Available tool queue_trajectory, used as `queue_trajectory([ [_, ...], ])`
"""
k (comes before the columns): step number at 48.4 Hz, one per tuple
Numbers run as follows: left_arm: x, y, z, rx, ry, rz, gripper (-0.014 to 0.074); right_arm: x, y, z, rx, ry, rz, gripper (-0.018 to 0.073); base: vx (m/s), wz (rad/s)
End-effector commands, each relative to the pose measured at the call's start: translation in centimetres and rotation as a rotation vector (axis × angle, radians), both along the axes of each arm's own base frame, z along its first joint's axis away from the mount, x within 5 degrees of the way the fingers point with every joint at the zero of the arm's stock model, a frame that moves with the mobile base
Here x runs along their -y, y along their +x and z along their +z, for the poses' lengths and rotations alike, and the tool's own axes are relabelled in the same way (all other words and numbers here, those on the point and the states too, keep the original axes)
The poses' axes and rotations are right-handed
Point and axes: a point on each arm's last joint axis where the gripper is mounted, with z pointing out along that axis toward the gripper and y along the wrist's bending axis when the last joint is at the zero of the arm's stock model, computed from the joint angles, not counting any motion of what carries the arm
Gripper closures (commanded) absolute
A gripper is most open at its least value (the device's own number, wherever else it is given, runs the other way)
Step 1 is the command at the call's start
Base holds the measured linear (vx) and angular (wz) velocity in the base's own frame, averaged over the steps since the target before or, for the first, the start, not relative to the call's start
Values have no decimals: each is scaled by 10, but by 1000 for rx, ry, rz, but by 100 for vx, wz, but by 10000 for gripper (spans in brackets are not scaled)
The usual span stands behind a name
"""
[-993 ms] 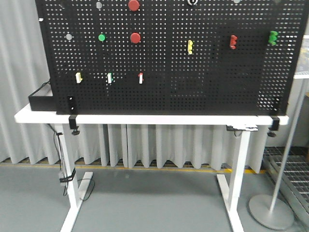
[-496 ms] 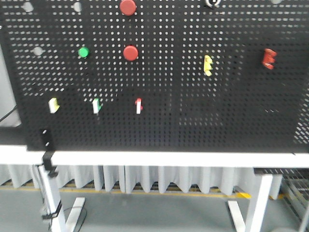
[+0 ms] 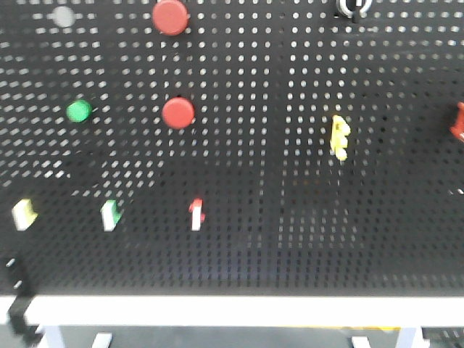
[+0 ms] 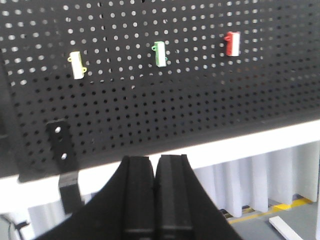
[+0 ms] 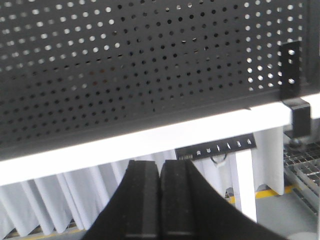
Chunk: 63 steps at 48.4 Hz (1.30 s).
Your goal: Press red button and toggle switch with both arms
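The pegboard [image 3: 290,217] has drawn nearer and now fills the front view, white counter [image 3: 217,310] edging its base. Left hand [image 4: 155,162] closed on nothing; up and right of it sits the red toggle switch [image 4: 232,43], the lower red button [image 3: 178,113] above that. Right hand [image 5: 160,167] likewise closed, empty, the counter lip above it, white curtain [image 5: 50,210] beyond.

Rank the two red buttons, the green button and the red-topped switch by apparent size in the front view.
1. upper red button and lower red button: they look about alike, so tied.
2. green button, clearly smaller.
3. red-topped switch, a thin sliver, smallest.
All sit on one board, so nearness hardly skews this.
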Motion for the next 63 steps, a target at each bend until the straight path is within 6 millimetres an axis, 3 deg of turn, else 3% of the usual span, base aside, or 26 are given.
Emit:
queue_trajectory([
  [1, 0, 0, -3, 56, -26, 3, 594, 0, 0, 5, 86, -17, -1, 562, 27, -5],
  [42, 0, 0, -3, 65, -28, 3, 594, 0, 0, 7, 119, -14, 0, 562, 10, -2],
  [47, -1, -1, 4, 130, -48, 6, 594, -1, -3, 24, 291, -26, 7, 562, 0, 0],
  [51, -3, -5, 20, 201, -155, 0, 594, -2, -9, 48, 458, -22, 18, 562, 0, 0],
  [55, -4, -8, 40, 227, -196, -6, 594, -3, -15, 75, 502, -27, 17, 562, 0, 0],
  [63, -2, -6, 101, 208, -146, -8, 594, -3, -23, 161, 506, -127, -5, 562, 0, 0],
])
